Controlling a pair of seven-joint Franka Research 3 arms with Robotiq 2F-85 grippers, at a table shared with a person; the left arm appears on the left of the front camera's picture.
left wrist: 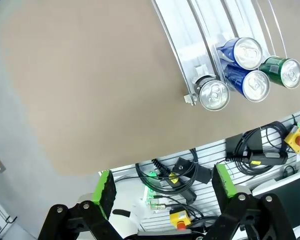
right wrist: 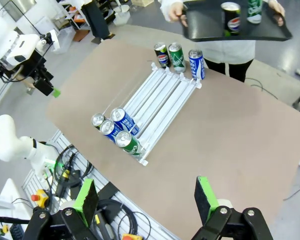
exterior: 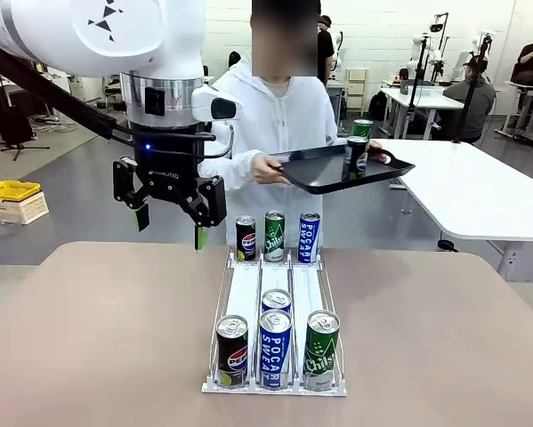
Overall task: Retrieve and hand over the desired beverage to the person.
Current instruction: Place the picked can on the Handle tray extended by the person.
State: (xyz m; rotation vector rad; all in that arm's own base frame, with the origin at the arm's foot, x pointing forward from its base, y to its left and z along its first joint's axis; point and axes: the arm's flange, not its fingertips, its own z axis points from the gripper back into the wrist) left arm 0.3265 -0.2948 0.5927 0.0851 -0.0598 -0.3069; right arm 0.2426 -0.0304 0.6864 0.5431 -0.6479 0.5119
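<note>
Left gripper (exterior: 169, 221) hovers spread, empty, at rack's (exterior: 274, 386) 10 o'clock; right gripper (right wrist: 145, 200) likewise parted. Cans (exterior: 274, 347) rigid, smooth, likely full-heavy: grasp mid-wall. Person (exterior: 275, 116) holds tray (exterior: 324, 169).

I count seven cans standing in one white three-lane rack (exterior: 248, 294) on the bench (exterior: 88, 338): two Pepsi cans (exterior: 231, 350), three blue Pocari Sweat cans (exterior: 274, 348), and two green Chilsung cans (exterior: 320, 350). Four sit at the near end, three at the far end. The person's (exterior: 279, 116) one black tray (exterior: 337, 169) carries two more cans: one Pepsi (exterior: 356, 155), one green (exterior: 362, 128).
</note>
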